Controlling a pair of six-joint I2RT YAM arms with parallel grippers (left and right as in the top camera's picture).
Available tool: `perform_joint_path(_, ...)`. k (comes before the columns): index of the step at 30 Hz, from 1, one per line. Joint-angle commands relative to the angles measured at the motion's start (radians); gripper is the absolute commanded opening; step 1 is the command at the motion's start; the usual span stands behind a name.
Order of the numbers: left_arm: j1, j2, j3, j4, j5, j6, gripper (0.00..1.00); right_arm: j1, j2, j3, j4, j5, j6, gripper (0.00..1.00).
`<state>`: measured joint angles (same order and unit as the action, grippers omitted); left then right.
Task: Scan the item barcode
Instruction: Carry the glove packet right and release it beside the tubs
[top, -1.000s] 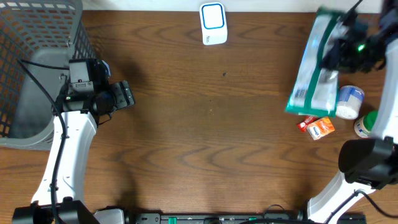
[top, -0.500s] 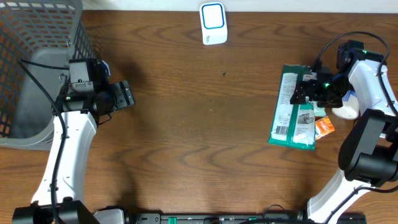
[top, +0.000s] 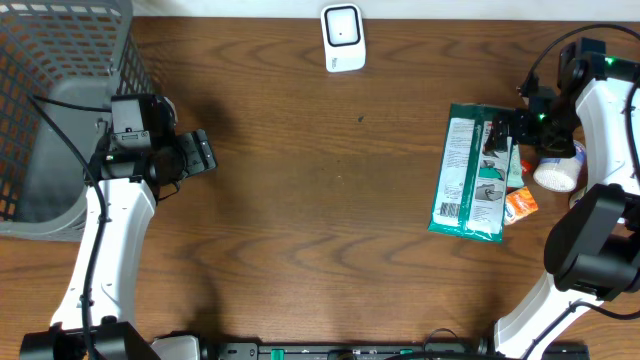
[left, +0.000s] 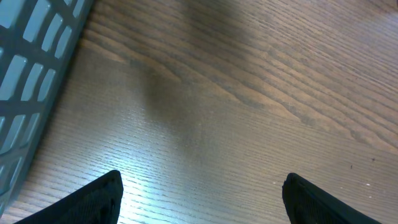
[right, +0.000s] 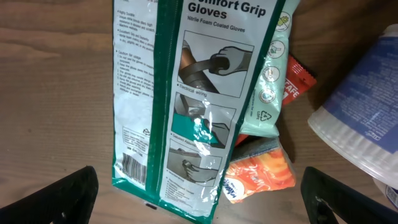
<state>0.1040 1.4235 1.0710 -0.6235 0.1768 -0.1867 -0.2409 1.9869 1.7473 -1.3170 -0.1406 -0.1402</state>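
- Right now the glove pack (right: 186, 93) lies flat on the tabletop (top: 330, 220) on my right side, printed back upward. The words "Grip Gloves" and three small picture panels are readable.
- Its long side runs roughly away from me, slightly tilted, with a green border down both long edges.
- Its barcode (right: 132, 165) faces up at the pack's near end, on the side toward the middle of the tabletop.
- A pale green packet (right: 273, 81) pokes out from under the pack's right edge.
- A red box (right: 298, 78) and an orange packet (right: 258, 177) show at that same edge, the orange one close to the pack's near corner.
- A white tub with a blue label (top: 558, 165) stands just beside these, further to the right.
- My right fingers (top: 497, 135) are spread wide over the far right part of the pack and pinch nothing. From my wrist camera the pack lies between and below them. I cannot tell whether either finger touches it.
- The scanner (top: 342, 38), a small white unit, stands at the far edge of the tabletop near the middle, well apart from the pack and off to its left.
- My left fingers (top: 203, 152) are also spread, with only bare wood grain showing between them.
- They hang near the grey mesh basket (top: 60, 100), which fills the far left corner; its wall shows at the left edge of my left wrist view.
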Motion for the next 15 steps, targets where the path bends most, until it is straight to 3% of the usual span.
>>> perform_joint_path(1, 0.002, 0.001, -0.005, -0.001, -0.006, -0.005, 0.84, -0.007, -0.013, 0.008, -0.001, 0.009, 0.016, 0.99)
perform_joint_path(15, 0.002, 0.001, -0.005, -0.001, -0.006, -0.005, 0.84, -0.007, -0.013, 0.008, -0.001, 0.009, 0.016, 0.99)
